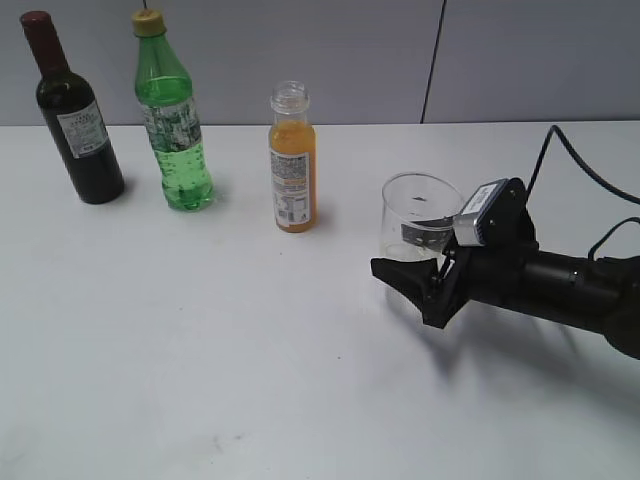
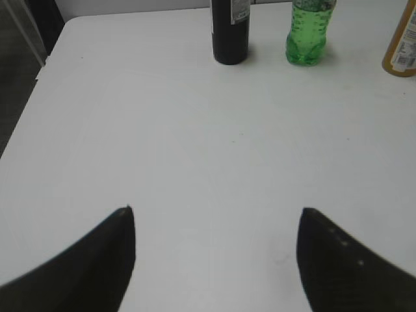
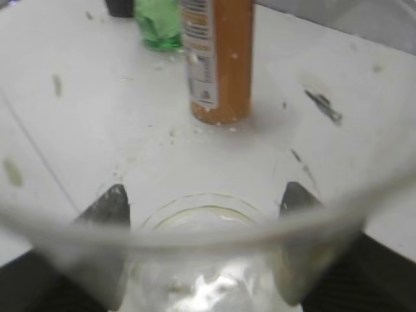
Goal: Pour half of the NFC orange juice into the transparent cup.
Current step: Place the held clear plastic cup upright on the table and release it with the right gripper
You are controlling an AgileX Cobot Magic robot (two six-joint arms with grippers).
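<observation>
Transparent cup (image 3: 201,260) sits between the right pincer (image 3: 203,201) fingers, orange juice bottle (image 3: 218,58) beyond.

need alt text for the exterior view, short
The right arm's tool reaches in from the right around a clear cup standing on a white table. Behind, left to right, stand a dark wine bottle, a green bottle with a yellow cap, and an uncapped orange juice bottle.

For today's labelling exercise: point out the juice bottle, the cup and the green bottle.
juice bottle (image 1: 292,175): exterior view, on its printed label.
cup (image 1: 412,205): exterior view, on its clear wall below the rim.
green bottle (image 1: 178,140): exterior view, on its body.
</observation>
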